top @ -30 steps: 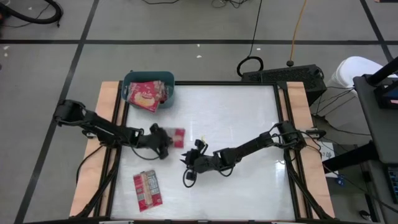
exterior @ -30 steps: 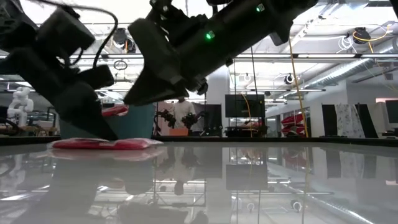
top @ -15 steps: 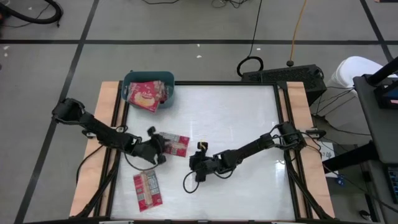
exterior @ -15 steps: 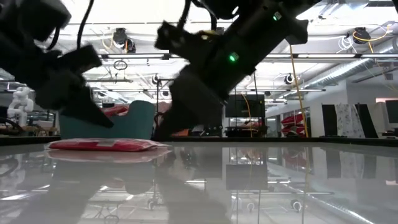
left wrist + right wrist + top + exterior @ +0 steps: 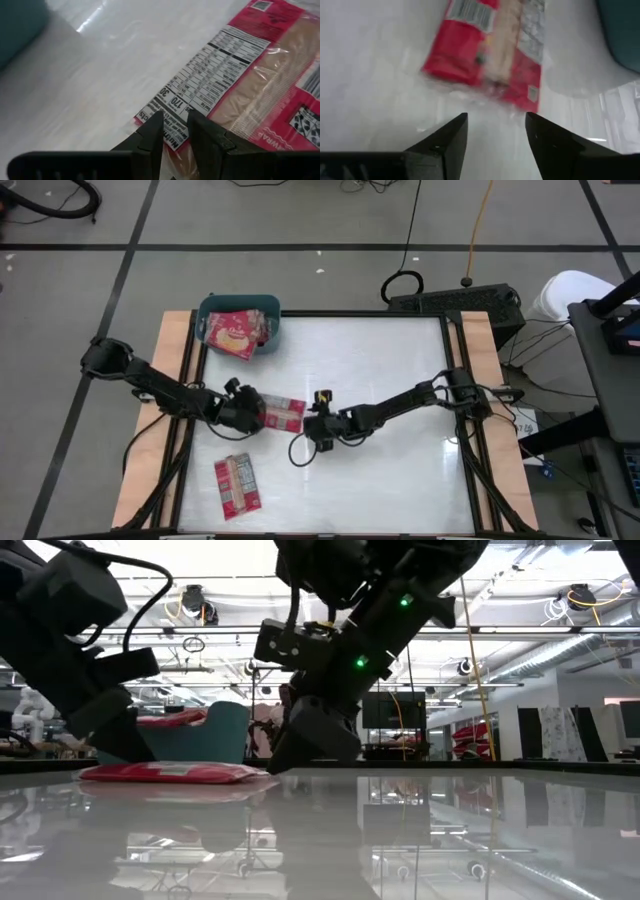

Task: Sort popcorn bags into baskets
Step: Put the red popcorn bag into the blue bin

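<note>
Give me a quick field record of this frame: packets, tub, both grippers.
centre packet: popcorn bag flat on the table, printed back up
left gripper: at one end of that bag, fingers narrowly parted over the edge; grip not confirmed
right gripper: open, at the bag's other end, not holding it
basket: teal tub at the table's far left corner, red packets inside
other packet: one more lying near the left front edge
</note>
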`<action>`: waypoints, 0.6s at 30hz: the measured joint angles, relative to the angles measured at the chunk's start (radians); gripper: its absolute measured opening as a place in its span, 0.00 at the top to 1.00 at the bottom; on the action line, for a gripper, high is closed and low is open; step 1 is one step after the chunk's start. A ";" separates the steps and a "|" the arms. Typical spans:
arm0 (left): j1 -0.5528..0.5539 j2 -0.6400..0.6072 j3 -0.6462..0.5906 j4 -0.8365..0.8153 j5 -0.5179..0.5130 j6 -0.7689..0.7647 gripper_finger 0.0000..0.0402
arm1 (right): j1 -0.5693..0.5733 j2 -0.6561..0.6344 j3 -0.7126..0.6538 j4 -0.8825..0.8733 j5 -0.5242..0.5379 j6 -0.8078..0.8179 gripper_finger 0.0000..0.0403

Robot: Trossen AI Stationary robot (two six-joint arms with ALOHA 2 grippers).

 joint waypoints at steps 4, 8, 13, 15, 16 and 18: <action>0.008 0.030 -0.013 0.066 0.028 0.016 0.76 | 0.005 -0.001 0.000 0.000 -0.049 -0.114 0.52; 0.008 0.080 -0.017 0.166 0.034 0.047 0.76 | 0.021 -0.001 0.000 -0.005 -0.071 -0.190 0.52; 0.008 0.151 -0.018 0.310 0.047 0.094 0.76 | 0.026 -0.001 0.000 -0.007 -0.076 -0.266 0.52; 0.009 0.180 -0.018 0.349 0.048 0.097 0.76 | 0.023 -0.001 0.000 -0.007 -0.076 -0.282 0.52; 0.009 0.193 -0.018 0.364 0.049 0.097 0.76 | 0.022 -0.001 0.000 -0.007 -0.076 -0.292 0.52; 0.010 0.218 -0.018 0.385 0.053 0.093 0.76 | 0.022 -0.001 0.000 -0.005 -0.076 -0.324 0.52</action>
